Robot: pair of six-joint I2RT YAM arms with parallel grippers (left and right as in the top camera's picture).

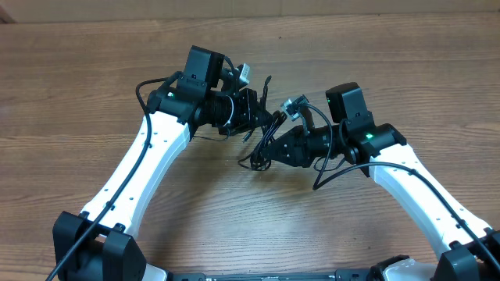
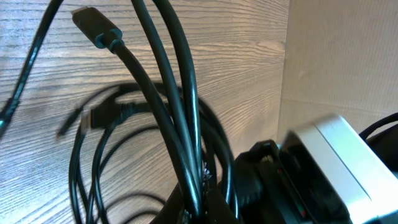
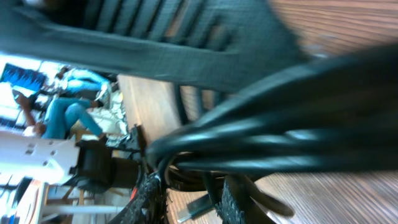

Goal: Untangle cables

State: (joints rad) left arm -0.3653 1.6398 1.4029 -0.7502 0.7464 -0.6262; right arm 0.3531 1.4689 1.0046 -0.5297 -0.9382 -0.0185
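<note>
The left gripper clenched the cables running up between its fingers, and the right gripper was part open around the same bundle just beside it. The pull-apart step was not yet in hand. Next the right gripper was to draw away empty while the left held still.

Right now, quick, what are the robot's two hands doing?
Left gripper: closed on the cables.
Right gripper: cables cross its fingers, but it is part open and does not grip them.
</note>
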